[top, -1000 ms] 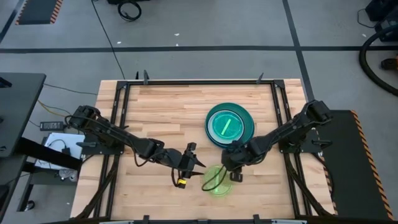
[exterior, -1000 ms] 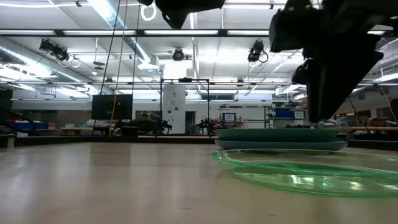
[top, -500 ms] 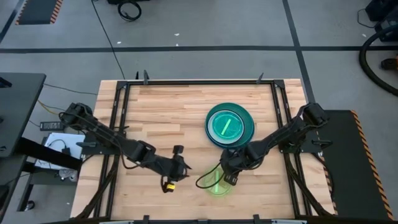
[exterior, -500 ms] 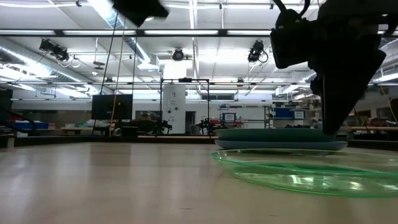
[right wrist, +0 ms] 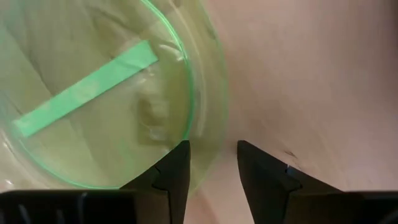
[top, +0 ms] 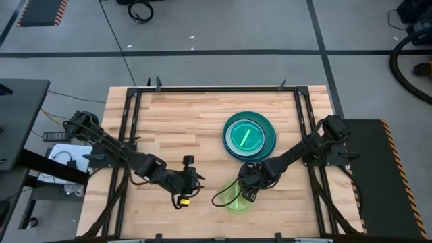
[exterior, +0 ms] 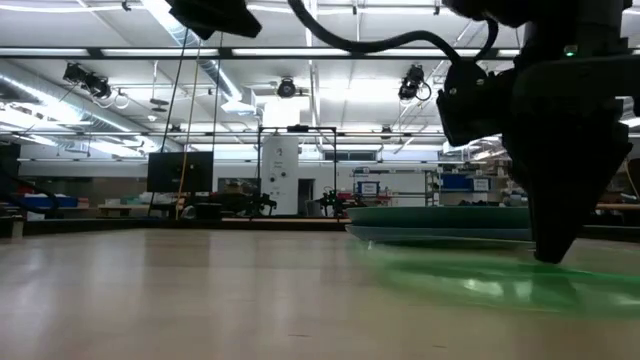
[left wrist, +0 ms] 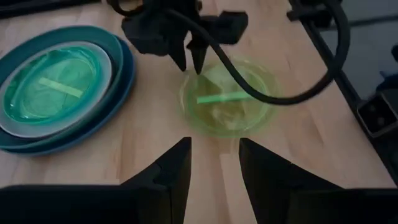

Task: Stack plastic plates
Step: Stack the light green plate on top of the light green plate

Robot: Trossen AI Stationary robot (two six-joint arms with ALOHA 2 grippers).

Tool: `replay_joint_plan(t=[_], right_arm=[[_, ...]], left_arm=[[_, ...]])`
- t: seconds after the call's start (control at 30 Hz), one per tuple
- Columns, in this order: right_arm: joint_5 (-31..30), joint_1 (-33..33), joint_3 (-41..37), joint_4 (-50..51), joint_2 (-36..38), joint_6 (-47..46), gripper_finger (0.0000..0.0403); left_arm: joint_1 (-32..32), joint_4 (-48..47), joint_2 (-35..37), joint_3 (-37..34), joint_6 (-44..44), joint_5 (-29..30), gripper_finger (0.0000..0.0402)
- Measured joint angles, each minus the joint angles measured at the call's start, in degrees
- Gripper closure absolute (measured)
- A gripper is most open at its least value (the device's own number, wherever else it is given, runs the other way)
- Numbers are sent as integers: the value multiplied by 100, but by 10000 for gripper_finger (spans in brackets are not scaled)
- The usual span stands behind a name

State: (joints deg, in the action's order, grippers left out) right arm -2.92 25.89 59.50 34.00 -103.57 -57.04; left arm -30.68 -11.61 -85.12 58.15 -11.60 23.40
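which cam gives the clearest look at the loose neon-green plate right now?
Left wrist view: the whole neon-green plate shows, with the right end effector at its rim. The right wrist view shows only part of it, close up. High view: small, partly under the right arm. Low view: a blurred edge-on sliver.

Right gripper (top: 244,195): lowered from above the small translucent neon-green round plastic plate (top: 237,198) to its rim; parted fingers (right wrist: 171,171) now straddle the edge.
Left gripper (top: 187,181): drawn back from beside that plate toward the table's left, now well apart.
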Motion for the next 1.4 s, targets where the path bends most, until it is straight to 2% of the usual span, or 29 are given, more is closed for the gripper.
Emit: replay_joint_plan(t=[0.17,0.4,0.7,0.93,1.17,1.4], right_arm=[[7,-161,1,-114,18,355,275],[-2,-493,1,-138,33,935,316],[194,-882,7,-235,56,1614,393],[494,-1072,289,1,191,2063,395],[558,-1319,828,710,500,2629,399],[556,-1957,956,993,1056,3063,400]], left_arm=[[-127,-16,-15,-7,-26,-11,260],[-449,-58,-15,-7,-577,24,260],[-1067,74,-15,-7,-1037,799,260],[-1209,211,-15,-7,-1004,1235,260],[-1197,402,-19,-6,-1016,1248,260],[-1213,423,-22,-7,-1085,1250,260]])
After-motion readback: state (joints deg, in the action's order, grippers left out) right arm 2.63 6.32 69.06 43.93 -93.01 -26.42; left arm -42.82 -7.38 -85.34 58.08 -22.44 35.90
